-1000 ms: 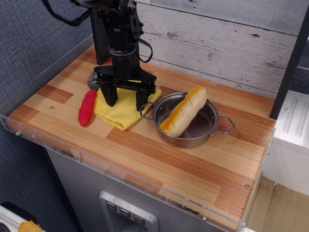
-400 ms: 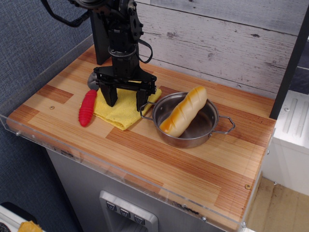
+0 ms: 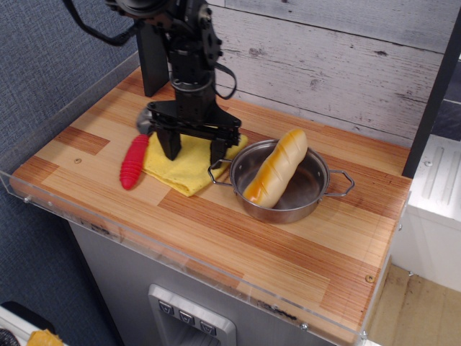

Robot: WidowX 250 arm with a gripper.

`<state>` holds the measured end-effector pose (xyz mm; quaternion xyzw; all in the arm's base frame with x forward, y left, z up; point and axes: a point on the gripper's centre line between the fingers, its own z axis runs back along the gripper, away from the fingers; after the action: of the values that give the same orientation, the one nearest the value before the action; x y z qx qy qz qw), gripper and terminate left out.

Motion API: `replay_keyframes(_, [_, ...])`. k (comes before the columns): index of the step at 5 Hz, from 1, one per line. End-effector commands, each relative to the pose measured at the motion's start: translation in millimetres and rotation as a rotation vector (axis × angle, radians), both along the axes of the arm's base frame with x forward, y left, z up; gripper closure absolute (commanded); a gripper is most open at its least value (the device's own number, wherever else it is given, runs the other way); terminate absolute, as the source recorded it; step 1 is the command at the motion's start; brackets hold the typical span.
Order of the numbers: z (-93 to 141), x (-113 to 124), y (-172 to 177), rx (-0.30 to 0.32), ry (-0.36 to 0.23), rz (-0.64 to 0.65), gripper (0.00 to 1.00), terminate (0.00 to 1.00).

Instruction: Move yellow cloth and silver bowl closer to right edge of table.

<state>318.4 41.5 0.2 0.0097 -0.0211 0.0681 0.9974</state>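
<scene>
A: Two black fingers (image 3: 171, 146) are seen spread wide, with nothing held between them; the gripper (image 3: 194, 150) is pressed down on the yellow cloth (image 3: 186, 164).

B: A shift is noted against the picture of a second ago: gripper, cloth and silver bowl (image 3: 282, 186) are all found slightly further toward the right.

A: The bowl is touched by the right finger at its near wire handle, it seems, and the bread roll (image 3: 275, 166) is carried inside it.

B: The red-handled spoon (image 3: 132, 160) has been drawn along beside the cloth's left edge.

A: Progress is judged as small. Much bare counter (image 3: 288, 252) is left between the bowl and the right edge, so further pushing is likely needed.
</scene>
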Motion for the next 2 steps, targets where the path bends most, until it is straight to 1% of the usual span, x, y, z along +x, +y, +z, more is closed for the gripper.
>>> replay_keyframes(1, [-15.5, -41.4, -60.2, 0.008, 0.103, -0.174, 0.00, 0.00])
replay_keyframes(2, [-12.5, -44.7, -71.1, -0.010, 0.091, -0.198, 0.00, 0.00])
